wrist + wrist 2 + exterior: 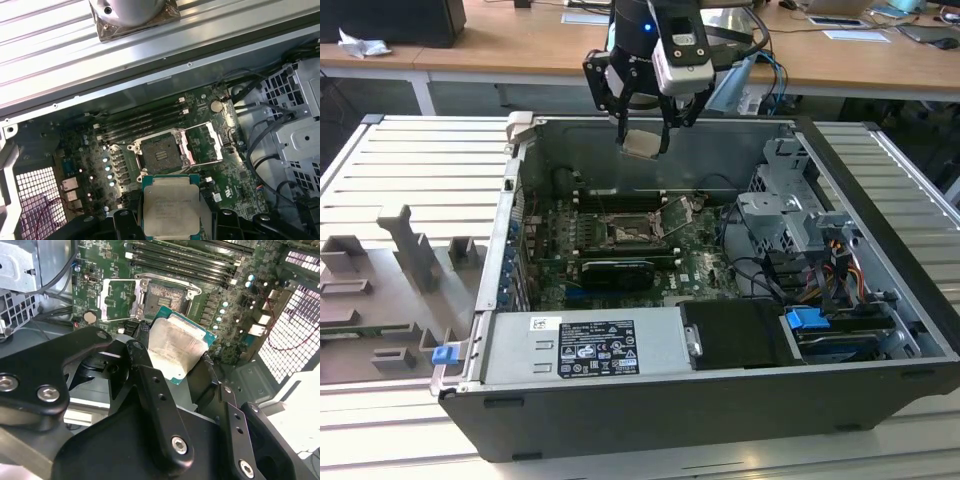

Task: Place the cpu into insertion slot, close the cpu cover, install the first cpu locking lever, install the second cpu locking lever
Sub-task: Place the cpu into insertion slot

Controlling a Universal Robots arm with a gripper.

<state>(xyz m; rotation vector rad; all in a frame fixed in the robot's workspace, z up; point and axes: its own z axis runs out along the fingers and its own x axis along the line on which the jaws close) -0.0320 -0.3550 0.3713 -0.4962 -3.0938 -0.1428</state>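
1. The first step is in hand: placing the cpu [641,146]. The gripper [642,134] has its two fingers closed in on opposite edges of the chip, spread only as wide as the chip itself. It holds the chip upper centre of the exterior view, just below the line of the back rim of the open computer case [620,420].

2. In both wrist views the cpu [175,347] [170,205] sits between the black fingers [142,347] with its pale metal face to the cameras and its green edge showing around it.

3. The insertion slot [625,232] lies on the green motherboard [705,262], mid-frame in the exterior view, below the gripper and well apart from it. The first wrist view shows the socket [159,152] bare, with nothing seated.

4. The cpu cover [678,213] is swung open, standing just beside the socket on the exterior view's right, so the way in looks free.

5. As I judge it, seating calls for lowering into the case, squaring the chip's edges with the socket rim, and keeping it level.
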